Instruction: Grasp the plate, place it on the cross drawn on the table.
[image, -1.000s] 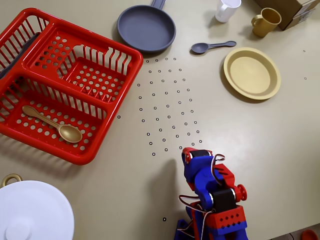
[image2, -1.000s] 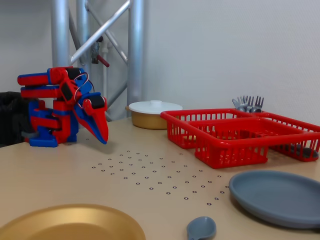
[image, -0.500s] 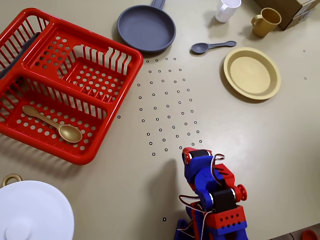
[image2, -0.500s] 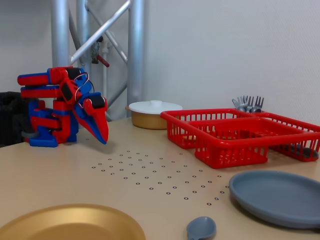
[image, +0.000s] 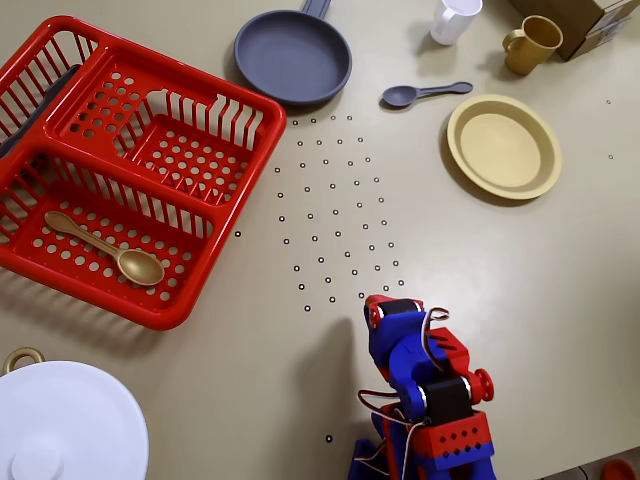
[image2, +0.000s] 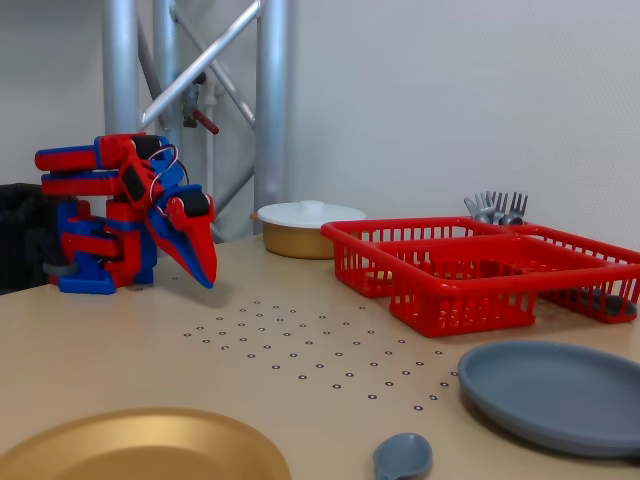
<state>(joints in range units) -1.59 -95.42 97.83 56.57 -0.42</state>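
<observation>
Spoon (image: 105, 249) in red basket (image: 210, 255); plate (image: 503, 146) bare; pincer (image2: 206, 276) clenched, empty.

A plain white wall (image2: 450, 100) stands behind the beige bench (image2: 120, 350). At the left of the fixed view, metal poles (image2: 270, 100) with a diagonal brace (image2: 200, 65) rise near the wall. The light is soft and even, with weak shadows.

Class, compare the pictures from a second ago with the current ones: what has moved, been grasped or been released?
Nothing visibly changed. The gripper stays folded near the arm's base, holding nothing, and the plate lies untouched on the table beside the grey spoon.
</observation>
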